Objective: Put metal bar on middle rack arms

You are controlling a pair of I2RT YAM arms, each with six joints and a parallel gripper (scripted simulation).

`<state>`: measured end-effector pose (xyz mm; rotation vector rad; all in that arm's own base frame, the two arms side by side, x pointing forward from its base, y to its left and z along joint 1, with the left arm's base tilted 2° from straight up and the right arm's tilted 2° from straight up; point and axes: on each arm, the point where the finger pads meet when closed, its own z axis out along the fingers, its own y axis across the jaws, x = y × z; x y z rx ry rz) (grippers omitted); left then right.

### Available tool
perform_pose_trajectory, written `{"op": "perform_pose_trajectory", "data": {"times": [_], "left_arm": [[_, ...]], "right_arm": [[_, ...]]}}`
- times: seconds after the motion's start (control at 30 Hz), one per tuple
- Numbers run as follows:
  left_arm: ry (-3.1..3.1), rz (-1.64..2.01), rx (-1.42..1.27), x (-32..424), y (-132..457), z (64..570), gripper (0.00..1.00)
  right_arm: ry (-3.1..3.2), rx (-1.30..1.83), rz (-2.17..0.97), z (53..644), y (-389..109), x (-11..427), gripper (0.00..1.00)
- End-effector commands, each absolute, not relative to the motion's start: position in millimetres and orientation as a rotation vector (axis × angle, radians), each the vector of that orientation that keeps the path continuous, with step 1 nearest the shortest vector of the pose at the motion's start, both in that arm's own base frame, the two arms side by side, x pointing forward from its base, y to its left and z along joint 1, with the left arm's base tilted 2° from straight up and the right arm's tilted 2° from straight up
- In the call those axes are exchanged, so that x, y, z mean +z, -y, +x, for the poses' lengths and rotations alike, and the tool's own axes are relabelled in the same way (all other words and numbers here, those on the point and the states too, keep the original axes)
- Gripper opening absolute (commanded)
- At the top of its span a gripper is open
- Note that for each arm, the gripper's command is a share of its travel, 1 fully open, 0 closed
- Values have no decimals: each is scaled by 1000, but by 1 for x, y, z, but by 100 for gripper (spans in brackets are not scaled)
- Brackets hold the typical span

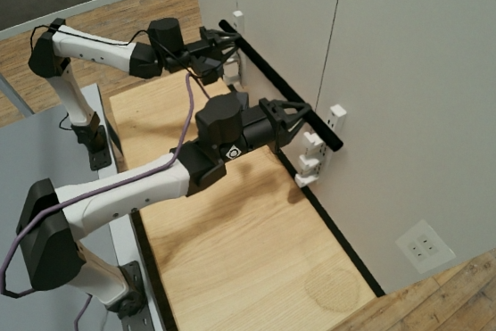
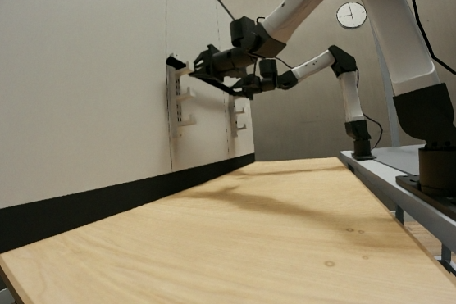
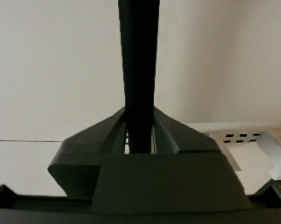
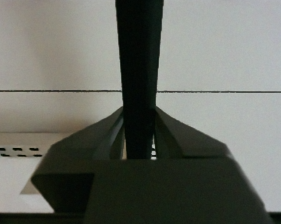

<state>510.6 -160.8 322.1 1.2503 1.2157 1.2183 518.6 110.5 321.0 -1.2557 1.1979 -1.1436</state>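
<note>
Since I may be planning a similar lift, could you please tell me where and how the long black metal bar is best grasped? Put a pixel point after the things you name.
I'd grip the long black metal bar (image 1: 272, 76) (image 2: 176, 61) (image 3: 139, 60) (image 4: 139, 55) near both ends, coming from the side away from the pale wall (image 1: 401, 70) (image 2: 82, 84) (image 3: 42, 65) (image 4: 217, 45): it is slender, straight and runs along that wall.
</note>
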Motion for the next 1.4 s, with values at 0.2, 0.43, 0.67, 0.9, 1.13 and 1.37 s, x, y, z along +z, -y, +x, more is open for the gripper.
{"op": "perform_pose_trajectory", "data": {"times": [0.2,0.43,0.67,0.9,1.13,1.37], "left_arm": [[-1212,1234,1233,329,155,502,0],[-1212,1234,1233,329,156,502,0],[-1212,1234,1233,329,156,502,0],[-1212,1234,1233,329,156,501,0],[-1212,1234,1233,329,156,500,0],[-1212,1234,1233,329,157,499,0]], "right_arm": [[-1204,-1148,-1259,513,-106,318,0],[-1204,-1148,-1259,513,-106,318,0],[-1204,-1148,-1259,513,-106,318,0],[-1204,-1148,-1259,511,-105,318,0],[-1204,-1148,-1259,507,-105,319,0],[-1204,-1148,-1259,505,-105,319,0]]}}
